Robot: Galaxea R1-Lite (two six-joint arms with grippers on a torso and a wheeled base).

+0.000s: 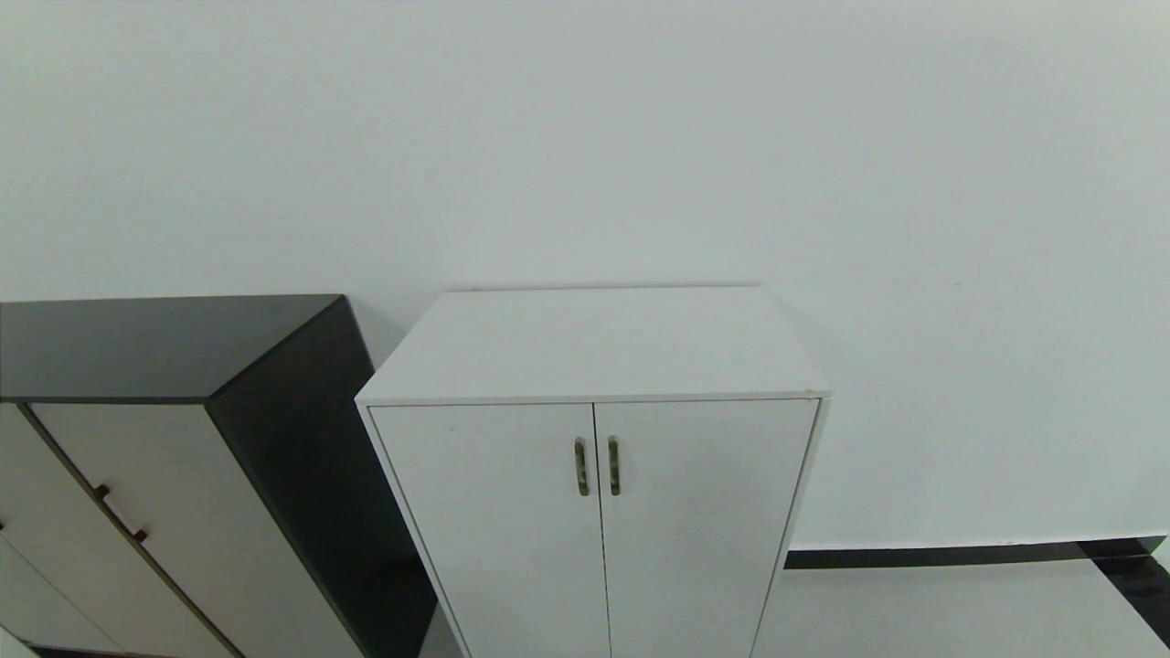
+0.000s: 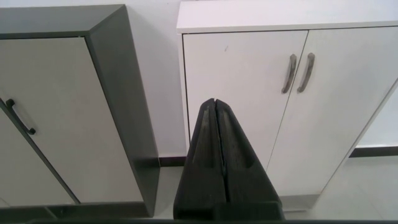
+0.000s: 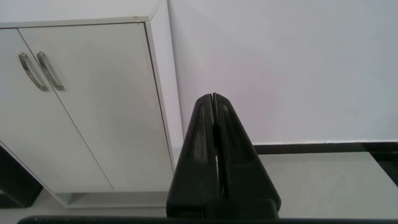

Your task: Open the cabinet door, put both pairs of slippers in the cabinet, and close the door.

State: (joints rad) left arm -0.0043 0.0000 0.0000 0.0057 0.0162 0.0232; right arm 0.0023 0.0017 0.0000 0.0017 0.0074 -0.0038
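The left gripper (image 2: 214,104) is clenched, fingers pressed flat together with nothing between them, apart from the white cabinet (image 2: 249,81) beyond it. The right gripper (image 3: 214,99) is clenched and empty too, nearer the cabinet's right side. Both doors are closed, the left handle (image 1: 581,467) and right handle (image 1: 613,465) side by side at the middle seam; the inside is hidden. A black-topped cabinet (image 1: 164,347) stands just left.

— Any writing, label or number to read on the white cabinet (image 1: 695,512)?
— None. Its surfaces are plain, with no print at all.
— And on the dark cabinet (image 1: 274,429) beside it, or on the wall (image 1: 640,137)?
— Nothing legible there either: no sign, brand or number.
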